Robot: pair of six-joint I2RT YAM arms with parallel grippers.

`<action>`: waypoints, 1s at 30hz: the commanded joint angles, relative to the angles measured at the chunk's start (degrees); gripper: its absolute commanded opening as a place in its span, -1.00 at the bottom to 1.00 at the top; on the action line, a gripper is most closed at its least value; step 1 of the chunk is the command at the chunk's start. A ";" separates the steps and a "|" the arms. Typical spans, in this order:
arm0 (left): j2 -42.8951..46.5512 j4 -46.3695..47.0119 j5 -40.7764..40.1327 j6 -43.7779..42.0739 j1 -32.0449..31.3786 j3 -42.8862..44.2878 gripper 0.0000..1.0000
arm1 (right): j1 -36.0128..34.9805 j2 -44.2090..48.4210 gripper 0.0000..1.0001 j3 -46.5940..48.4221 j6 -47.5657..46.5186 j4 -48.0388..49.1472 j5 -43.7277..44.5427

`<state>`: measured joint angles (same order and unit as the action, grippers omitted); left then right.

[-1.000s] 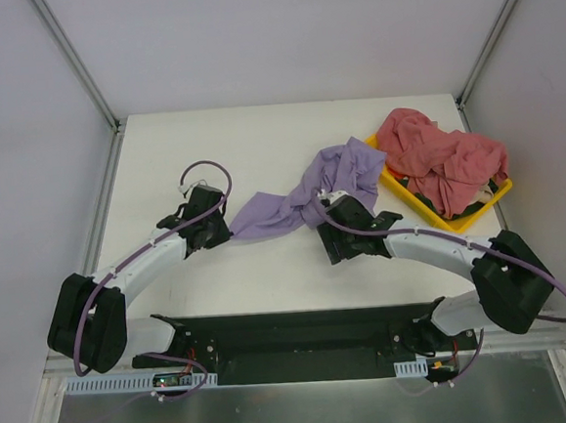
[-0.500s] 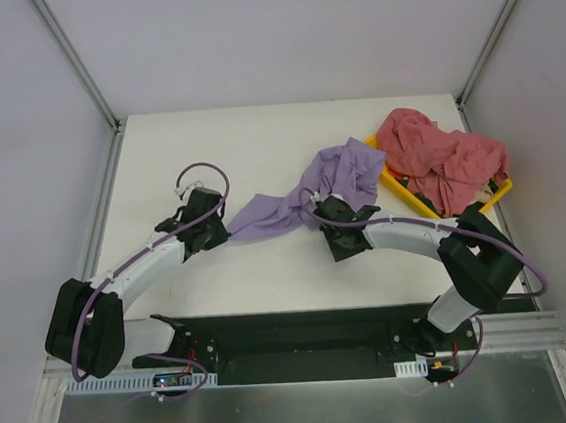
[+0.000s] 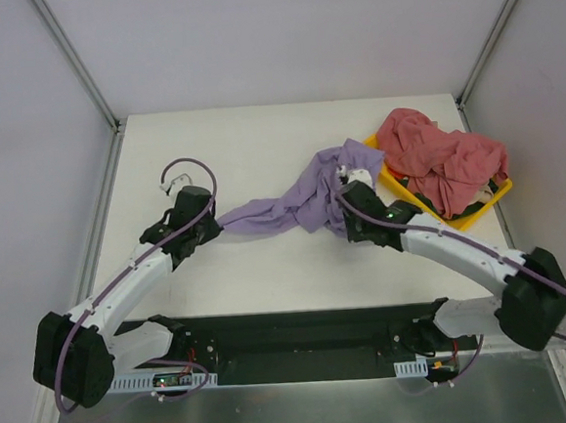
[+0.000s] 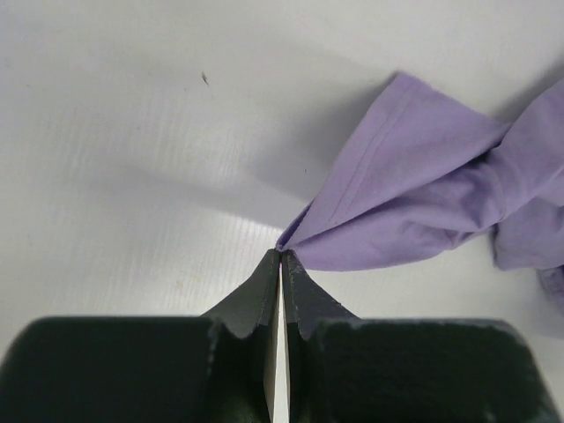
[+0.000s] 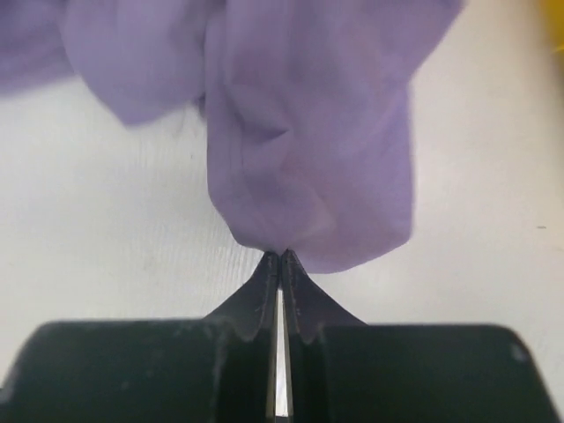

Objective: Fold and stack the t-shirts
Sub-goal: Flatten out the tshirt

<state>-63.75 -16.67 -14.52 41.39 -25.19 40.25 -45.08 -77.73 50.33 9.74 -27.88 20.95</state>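
Note:
The lavender t-shirt (image 3: pixel 283 209) lies bunched and drawn out across the middle of the white table. My left gripper (image 3: pixel 216 226) is shut on its left corner. In the left wrist view the closed tips (image 4: pixel 280 255) pinch a hem point of the lavender cloth (image 4: pixel 414 181). My right gripper (image 3: pixel 345 199) is shut on the shirt's right part. The right wrist view shows a fold of the purple fabric (image 5: pixel 308 132) caught between the closed tips (image 5: pixel 279 256). Dusty pink-red t-shirts (image 3: pixel 441 160) sit heaped in a pile at the right.
The pink-red heap rests in a yellow tray (image 3: pixel 467 220) near the table's right edge, just beyond my right gripper. Metal frame posts (image 3: pixel 75 61) rise at the table's back corners. A black base rail (image 3: pixel 293 333) runs along the near edge.
My right gripper has closed on the lavender shirt and shifted up-right towards the tray. The left gripper has lifted its corner a little.

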 commanded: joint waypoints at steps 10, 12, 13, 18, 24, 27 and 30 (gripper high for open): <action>7.31 -14.62 -21.50 -3.76 2.86 26.09 -1.00 | 19.84 17.88 -0.99 24.71 -9.30 -11.13 2.34; 8.37 -15.15 -23.52 -5.52 3.92 30.66 -1.00 | 21.17 17.88 -0.99 30.42 -9.30 -13.51 3.21; 8.72 -15.24 -24.75 -6.22 4.27 32.51 -1.00 | 21.61 17.97 -0.99 32.88 -9.30 -14.30 4.00; 10.22 -15.24 -31.08 -11.93 4.62 41.30 -1.00 | 22.05 18.85 -0.99 44.23 -13.07 -15.62 5.68; 11.80 -15.24 -33.55 -18.35 4.62 50.96 -1.00 | 22.05 19.82 -0.99 55.30 -15.45 -17.64 4.54; 12.24 -15.15 -32.59 -20.20 4.62 56.24 -1.00 | 21.97 19.03 -0.99 60.49 -15.80 -19.23 1.30; 10.84 -14.71 -30.04 -21.25 4.62 59.58 -1.00 | 22.05 17.27 -0.99 63.05 -16.33 -19.23 -0.21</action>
<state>-52.51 -32.69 -45.04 24.40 -21.26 94.54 -23.33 -58.83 109.16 -4.32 -46.41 22.94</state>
